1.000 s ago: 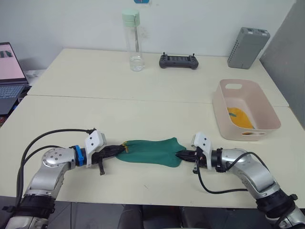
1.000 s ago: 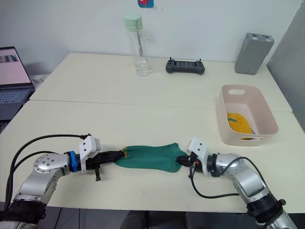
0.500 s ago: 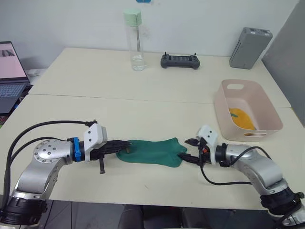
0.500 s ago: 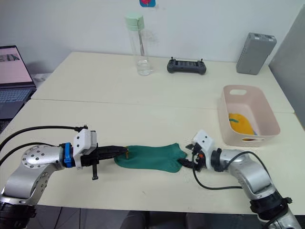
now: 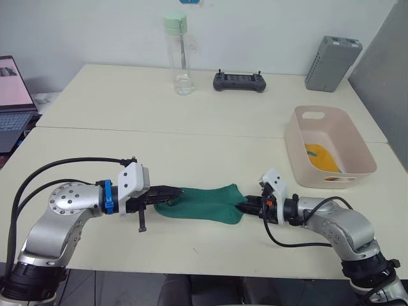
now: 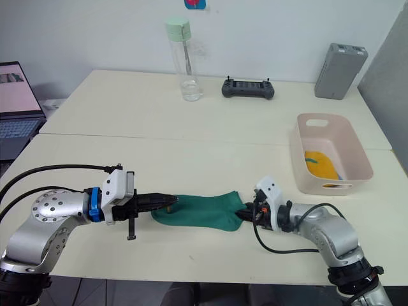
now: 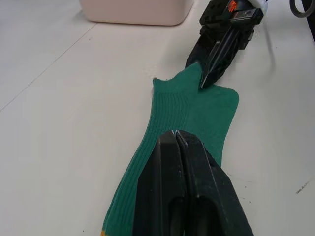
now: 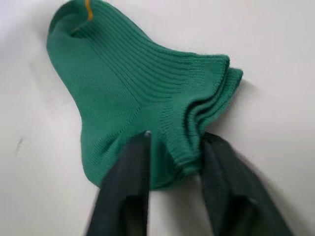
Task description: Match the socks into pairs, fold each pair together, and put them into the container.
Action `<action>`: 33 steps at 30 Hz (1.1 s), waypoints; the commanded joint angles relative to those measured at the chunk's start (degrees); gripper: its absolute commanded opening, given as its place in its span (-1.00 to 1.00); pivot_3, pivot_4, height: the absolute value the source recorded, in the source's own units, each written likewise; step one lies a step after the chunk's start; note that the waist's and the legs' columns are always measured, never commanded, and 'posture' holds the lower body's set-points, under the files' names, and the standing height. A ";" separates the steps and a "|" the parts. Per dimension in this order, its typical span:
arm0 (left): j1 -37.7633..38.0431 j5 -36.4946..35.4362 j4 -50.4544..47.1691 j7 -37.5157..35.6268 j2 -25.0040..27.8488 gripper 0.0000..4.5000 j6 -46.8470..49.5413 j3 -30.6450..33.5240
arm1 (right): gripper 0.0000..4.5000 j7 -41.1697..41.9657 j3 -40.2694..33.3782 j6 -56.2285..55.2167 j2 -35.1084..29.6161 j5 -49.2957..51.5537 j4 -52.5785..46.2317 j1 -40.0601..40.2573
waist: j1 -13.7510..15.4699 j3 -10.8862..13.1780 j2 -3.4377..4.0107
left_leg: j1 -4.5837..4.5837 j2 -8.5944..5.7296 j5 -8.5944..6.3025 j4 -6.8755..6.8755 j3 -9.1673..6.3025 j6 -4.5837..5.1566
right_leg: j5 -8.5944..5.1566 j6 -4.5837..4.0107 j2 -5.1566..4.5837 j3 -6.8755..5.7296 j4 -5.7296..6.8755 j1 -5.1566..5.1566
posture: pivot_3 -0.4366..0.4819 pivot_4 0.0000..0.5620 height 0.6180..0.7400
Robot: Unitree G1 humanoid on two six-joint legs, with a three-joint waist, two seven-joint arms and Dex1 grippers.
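Two dark green socks (image 5: 203,201) lie stacked flat near the table's front edge, their layered cuffs (image 8: 206,78) pointing right. My left gripper (image 5: 173,192) is shut, its fingers (image 7: 175,147) lying over the toe end. My right gripper (image 5: 244,205) is open at the cuff end, with a corner of the cuffs between its fingers (image 8: 125,191). The pale pink container (image 5: 290,137) stands at the right and holds a mustard-yellow sock (image 5: 320,158).
At the back of the table stand a clear bottle with a green cap (image 5: 176,54), a black controller (image 5: 240,81) and a grey ribbed box (image 5: 333,62). A laptop (image 5: 13,95) sits off the table's left side.
My left gripper has slid right, further over the toe end. My right gripper let go of the cuff, opened, and has come back against it. The socks lie less stretched.
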 commanded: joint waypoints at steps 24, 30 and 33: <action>-12.55 15.43 15.67 6.69 -16.62 -1.00 -4.79 -19.85 | -0.98 10.89 -6.69 7.65 -9.82 10.07 9.86 -11.78 | 0.26 0.03 0.07 | -0.05 -0.02 0.00 0.11 -0.13 0.03 | 0.11 0.05 0.14 0.04 0.02 0.06 | -0.05 -0.47 1.00; -14.62 19.14 22.49 8.26 -20.18 -1.00 -5.07 -22.36 | -0.98 9.57 -10.04 12.78 -6.01 17.26 6.20 -12.95 | 0.36 0.01 0.09 | -0.05 -0.04 0.01 0.16 -0.17 0.03 | 0.12 0.09 0.14 0.03 0.03 0.10 | -0.05 -0.47 1.00; -13.47 18.86 21.77 8.33 -20.26 -1.00 -4.12 -22.31 | -0.98 6.44 -12.12 15.66 -0.24 23.12 4.07 -13.49 | 0.33 0.00 0.12 | -0.04 -0.03 0.01 0.15 -0.21 0.03 | 0.15 0.05 0.15 0.01 0.04 0.12 | -0.05 -0.47 1.00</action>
